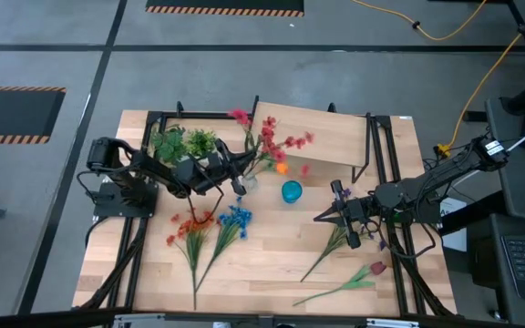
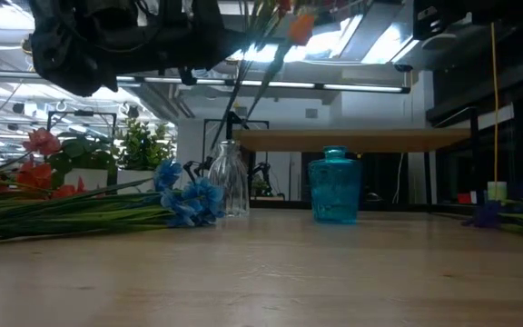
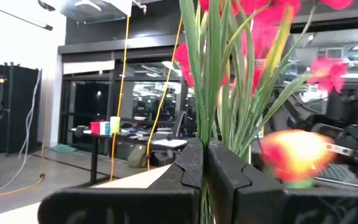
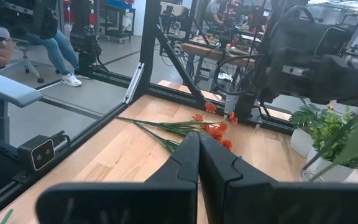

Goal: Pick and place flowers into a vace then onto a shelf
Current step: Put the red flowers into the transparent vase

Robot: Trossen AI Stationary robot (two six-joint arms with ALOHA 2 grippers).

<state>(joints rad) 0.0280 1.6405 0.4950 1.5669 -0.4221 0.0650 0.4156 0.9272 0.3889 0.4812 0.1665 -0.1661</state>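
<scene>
My left gripper [image 1: 236,179] is shut on a red-pink spray [image 1: 272,138] and hangs over the clear glass vase [image 2: 230,179]. Its stems [image 2: 248,91] slant down to the vase's mouth. An orange bloom [image 1: 282,168] shows beside them. The orange-red spray [image 1: 190,228] and the blue spray [image 1: 235,219] lie flat on the table near the left arm. My right gripper [image 1: 343,215] is shut and raised over the purple spray [image 1: 338,192], which lies on the table. The dark red bud [image 1: 376,269] lies nearer the front edge. The shelf [image 1: 331,137] stands at the far side. My left gripper pinches the red-pink spray's bundle of green stems [image 3: 211,118] between its two fingers, below the blooms. It comes about level from the table's left, with the fingers across the stems. The spray is lifted and tilted, blooms up, lower ends at the clear vase's mouth [image 2: 230,143].
A teal glass vase [image 1: 292,191] stands just right of the clear one. Two green leafy tufts [image 1: 185,144] sit at the far left, behind the left arm. Black frame rails run along both table sides. Bare wood lies at the table's middle front [image 1: 272,264].
</scene>
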